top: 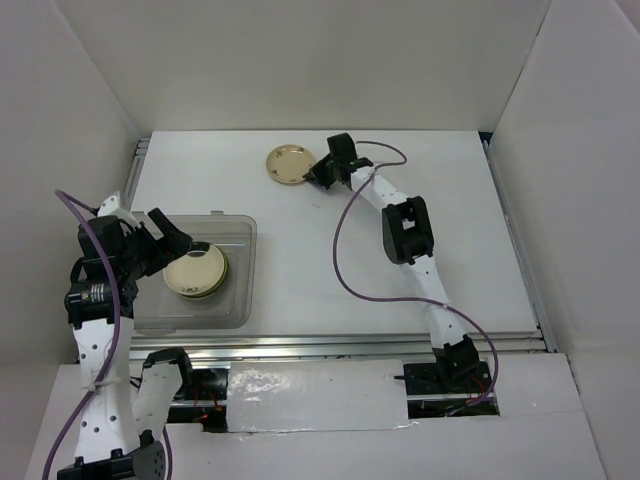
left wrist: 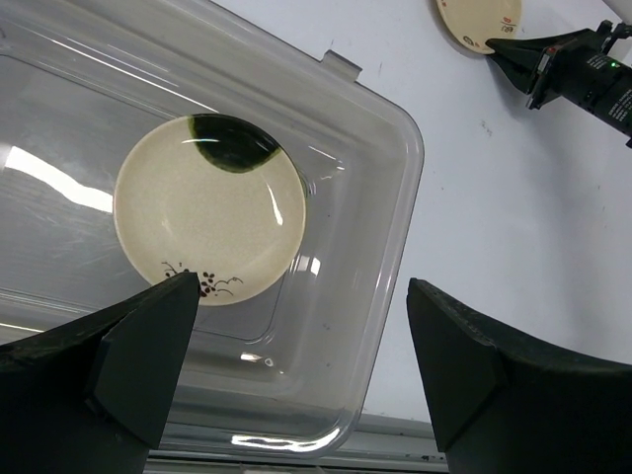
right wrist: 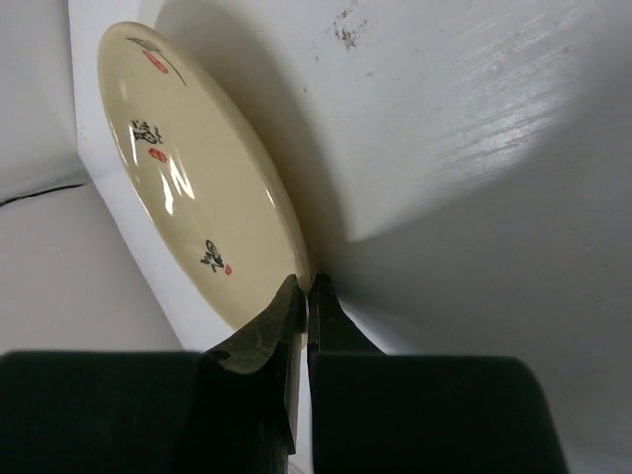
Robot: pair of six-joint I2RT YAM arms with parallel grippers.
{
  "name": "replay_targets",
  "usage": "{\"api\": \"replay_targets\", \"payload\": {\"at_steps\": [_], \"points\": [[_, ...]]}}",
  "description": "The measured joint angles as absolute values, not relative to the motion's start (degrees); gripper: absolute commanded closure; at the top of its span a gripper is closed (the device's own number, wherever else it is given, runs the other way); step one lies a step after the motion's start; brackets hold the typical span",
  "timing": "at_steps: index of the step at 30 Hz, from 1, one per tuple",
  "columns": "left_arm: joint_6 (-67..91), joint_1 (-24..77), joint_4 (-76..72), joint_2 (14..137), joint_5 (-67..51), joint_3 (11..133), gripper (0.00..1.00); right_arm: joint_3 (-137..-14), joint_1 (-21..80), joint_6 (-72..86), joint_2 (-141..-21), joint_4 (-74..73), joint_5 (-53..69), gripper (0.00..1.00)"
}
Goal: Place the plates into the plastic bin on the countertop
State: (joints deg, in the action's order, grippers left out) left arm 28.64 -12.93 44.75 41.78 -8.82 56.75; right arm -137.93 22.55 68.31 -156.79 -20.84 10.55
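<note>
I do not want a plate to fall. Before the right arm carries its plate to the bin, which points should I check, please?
1. Right pincer shut on the rim of the far cream plate: ok.
2. Grip deep enough for lifting: cannot tell; only the very edge is pinched.
3. Left pincer open and empty: ok.
4. Way into the plastic bin free: probably not ok; the left pincer hangs over it.
5. Room in the bin around the stacked plates: ok.
</note>
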Motion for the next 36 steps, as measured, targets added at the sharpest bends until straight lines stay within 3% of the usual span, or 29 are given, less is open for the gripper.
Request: {"api": "replay_targets", "payload": {"at_steps": [4, 12, 18, 24, 25, 26, 28, 29, 30, 34, 36], "points": [[28.51, -12.93, 44.69, 42.74, -9.52, 57.08, 0.01, -129.86, 22.74, 66.41, -152.0, -18.72, 8.27, 1.0], [28.29, -9.08, 37.54, 55.22, -25.61, 62.89, 0.01, -96.68, 25.56, 47.9, -116.9, -24.27, 0.78, 1.0], [26.89, -1.32, 32.27, 69.71, -34.98, 71.37, 0.01, -82.06, 28.67, 40.32, -92.42, -20.84, 14.76, 1.0], [26.94, 2.17, 31.44, 72.14, -36.75, 72.49, 0.03, -71.59, 29.98, 40.91, -86.35, -12.86, 28.82, 1.0], [26.94, 2.68, 31.44, 72.12, -36.75, 72.49, 0.06, -70.39, 30.04, 41.25, -86.35, -12.45, 30.02, 1.0], [26.98, 3.09, 31.42, 72.1, -36.75, 72.49, 0.2, -69.52, 30.15, 41.63, -86.35, -12.25, 31.16, 1.0], [27.2, 3.62, 31.33, 72.1, -36.64, 72.23, 0.36, -68.84, 30.41, 42.3, -86.37, -12.19, 32.4, 1.0], [27.11, 3.81, 31.31, 72.1, -36.69, 72.03, 0.55, -68.84, 30.61, 42.63, -86.37, -11.6, 32.91, 1.0], [27.4, 4.03, 31.27, 72.07, -36.69, 71.85, 0.63, -68.84, 30.85, 42.94, -86.37, -10.85, 33.41, 1.0], [27.03, 4.75, 31.46, 72.03, -36.47, 71.57, 0.69, -68.88, 31.75, 44.36, -86.39, -7.94, 34.89, 1.0], [27.07, 4.95, 31.55, 71.81, -36.51, 71.57, 0.89, -69.01, 31.75, 45.1, -86.61, -7.18, 35.22, 1.0]]}}
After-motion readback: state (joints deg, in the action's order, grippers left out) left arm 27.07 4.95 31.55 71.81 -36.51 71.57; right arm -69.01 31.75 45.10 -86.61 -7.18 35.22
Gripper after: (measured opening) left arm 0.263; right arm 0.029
